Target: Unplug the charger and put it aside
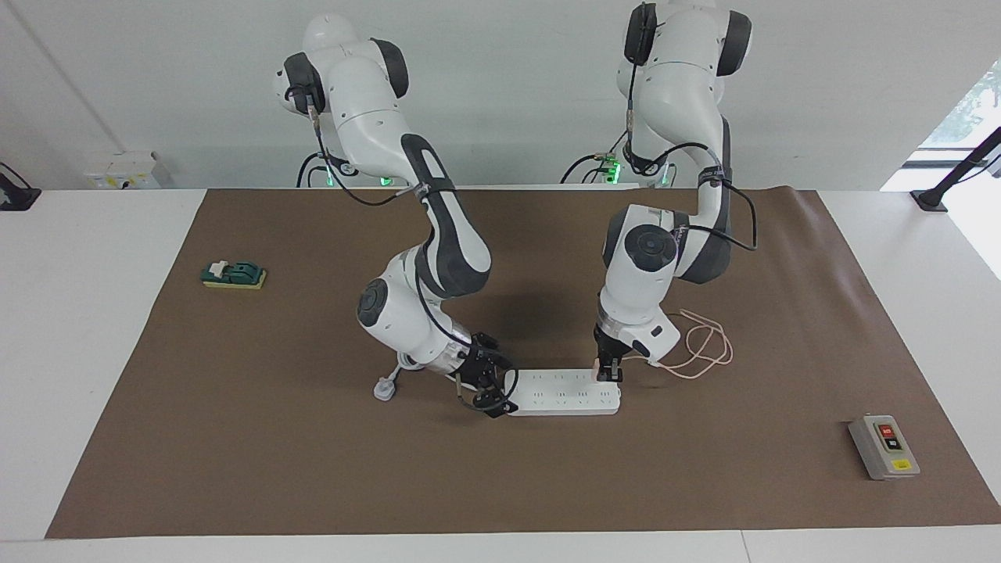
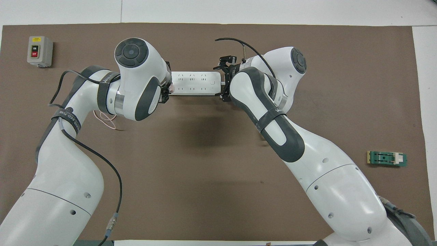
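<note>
The charger [image 1: 599, 366], a small pale pink cube, sits plugged into the white power strip [image 1: 559, 393] at the strip's end toward the left arm. My left gripper [image 1: 608, 374] comes straight down on it and is shut on the charger. Its thin pink cable [image 1: 706, 349] lies looped on the mat beside the left arm. In the overhead view only a sliver of the charger [image 2: 171, 88] shows under the left wrist. My right gripper [image 1: 490, 389] is low at the power strip's [image 2: 194, 83] other end, open, with one finger on either side of that end.
The strip's thick white cord ends in a white three-pin plug [image 1: 384, 389] by the right arm. A grey switch box [image 1: 884, 447] stands toward the left arm's end, farther from the robots. A green block [image 1: 233, 274] lies toward the right arm's end of the brown mat [image 1: 313, 485].
</note>
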{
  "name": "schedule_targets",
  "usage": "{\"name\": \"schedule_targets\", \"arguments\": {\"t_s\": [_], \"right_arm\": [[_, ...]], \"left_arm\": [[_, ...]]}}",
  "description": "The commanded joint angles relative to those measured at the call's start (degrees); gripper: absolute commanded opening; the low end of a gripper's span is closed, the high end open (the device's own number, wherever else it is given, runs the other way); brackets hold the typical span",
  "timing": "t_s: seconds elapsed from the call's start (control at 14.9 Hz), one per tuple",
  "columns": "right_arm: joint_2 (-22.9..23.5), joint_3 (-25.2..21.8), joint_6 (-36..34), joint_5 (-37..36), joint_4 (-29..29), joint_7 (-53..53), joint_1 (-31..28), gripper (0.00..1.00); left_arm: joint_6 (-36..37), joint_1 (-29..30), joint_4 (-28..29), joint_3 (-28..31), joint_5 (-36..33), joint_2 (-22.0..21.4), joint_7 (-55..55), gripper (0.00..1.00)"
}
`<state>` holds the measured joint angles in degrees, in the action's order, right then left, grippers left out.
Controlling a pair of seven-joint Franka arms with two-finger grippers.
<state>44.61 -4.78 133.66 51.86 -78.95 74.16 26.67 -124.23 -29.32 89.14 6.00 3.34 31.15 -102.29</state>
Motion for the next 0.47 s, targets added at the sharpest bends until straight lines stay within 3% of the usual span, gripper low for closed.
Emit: {"name": "schedule_targets", "arguments": {"t_s": [0.0,0.4], "right_arm": [[2.1,0.8,1.4,1.6,1.7,-1.4,-0.3,1.00],[5.0,0.8,2.0,1.5,5.6,-1.6,-0.7,1.00]], "left_arm": [[0.4,-1.2,3.2,1.0,-0.4,-2.3,0.5,0.17],[0.5,-1.2,3.2,1.0,-0.4,-2.3,0.5,0.17]]}}
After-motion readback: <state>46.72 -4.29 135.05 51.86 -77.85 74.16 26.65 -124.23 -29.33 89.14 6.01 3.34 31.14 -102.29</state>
